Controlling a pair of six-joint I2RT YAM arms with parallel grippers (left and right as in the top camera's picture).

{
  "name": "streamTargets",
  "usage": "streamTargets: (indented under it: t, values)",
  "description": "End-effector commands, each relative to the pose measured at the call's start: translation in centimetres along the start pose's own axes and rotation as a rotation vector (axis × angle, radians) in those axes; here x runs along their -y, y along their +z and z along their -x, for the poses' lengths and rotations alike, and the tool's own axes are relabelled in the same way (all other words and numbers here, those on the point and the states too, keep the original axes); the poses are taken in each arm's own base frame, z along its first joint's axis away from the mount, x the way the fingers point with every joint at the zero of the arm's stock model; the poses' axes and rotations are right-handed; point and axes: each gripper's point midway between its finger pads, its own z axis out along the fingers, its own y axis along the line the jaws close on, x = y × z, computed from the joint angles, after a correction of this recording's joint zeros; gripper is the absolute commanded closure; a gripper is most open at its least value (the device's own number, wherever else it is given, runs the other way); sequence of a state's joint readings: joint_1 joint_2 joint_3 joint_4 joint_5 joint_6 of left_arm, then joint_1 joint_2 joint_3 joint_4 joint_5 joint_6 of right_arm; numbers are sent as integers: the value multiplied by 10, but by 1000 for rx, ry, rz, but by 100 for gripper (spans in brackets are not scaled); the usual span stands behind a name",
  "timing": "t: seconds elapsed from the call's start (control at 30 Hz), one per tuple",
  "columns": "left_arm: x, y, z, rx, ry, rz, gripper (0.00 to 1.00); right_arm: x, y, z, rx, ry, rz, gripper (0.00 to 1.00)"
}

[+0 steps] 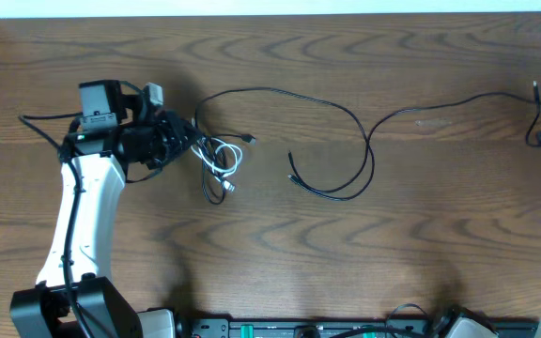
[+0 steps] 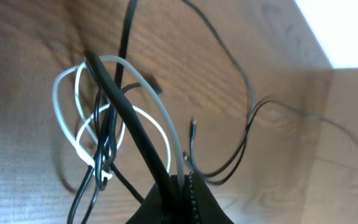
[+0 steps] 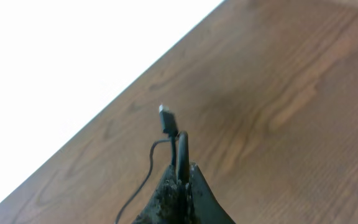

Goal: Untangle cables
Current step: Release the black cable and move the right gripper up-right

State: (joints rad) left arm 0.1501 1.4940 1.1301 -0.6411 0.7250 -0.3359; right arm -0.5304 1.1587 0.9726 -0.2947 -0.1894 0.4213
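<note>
While the left pincer (image 2: 179,185) is clamped shut on a small knot of cables (image 1: 216,160) at the left of the desk (image 1: 346,263), a white cable (image 2: 57,102) loops around thin black strands there. From that knot a long black cable (image 1: 280,91) arcs rightward into loose curls near the middle. At the far right edge, the right pincer (image 3: 179,183) pinches the end of a second black cable (image 1: 458,99), whose plug (image 3: 168,119) pokes up past the fingertips.
</note>
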Motion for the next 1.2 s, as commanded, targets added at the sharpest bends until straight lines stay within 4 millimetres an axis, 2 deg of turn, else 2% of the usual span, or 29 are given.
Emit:
streamTargets:
  t: [0.0, 0.03, 0.13, 0.23, 0.33, 0.43, 0.5, 0.57, 0.67, 0.77, 0.87, 0.93, 1.03, 1.17]
  values:
    - [4, -1, -1, -1, 95, 37, 93, -11, -19, 54, 153, -47, -39, 99]
    - [3, 1, -5, -12, 98, 56, 92, -4, -32, 81, 237, -43, -128, 99]
    - [2, 4, -9, -22, 110, 82, 93, 20, -65, 118, 365, -18, -346, 99]
    - [5, 6, -11, -28, 120, 81, 93, 47, -106, 141, 466, 21, -583, 99]
    - [5, 6, -11, -28, 123, 80, 93, 52, -115, 144, 472, -4, -639, 99]
    - [6, 6, -11, -27, 123, 80, 93, 44, -87, 110, 283, -38, -533, 99]
    - [6, 6, -11, -28, 123, 80, 93, 37, -66, 80, 129, -48, -455, 99]
    - [5, 6, -12, -30, 121, 81, 92, 40, -50, 48, -23, -46, -429, 99]
    - [5, 6, -12, -31, 120, 81, 92, 46, -28, 10, -205, -56, -411, 99]
    - [5, 6, -12, -29, 122, 80, 92, 29, -7, -26, -390, -119, -252, 99]
    - [5, 6, -12, -29, 122, 80, 93, 22, 5, -62, -549, -76, -166, 99]
    - [5, 6, -12, -29, 121, 81, 92, 26, 8, -86, -647, -19, -196, 99]
    - [5, 6, -12, -30, 121, 81, 93, 23, 18, -120, -776, 12, -188, 99]
    - [5, 6, -12, -30, 121, 80, 92, 10, 35, -151, -865, 26, -168, 99]
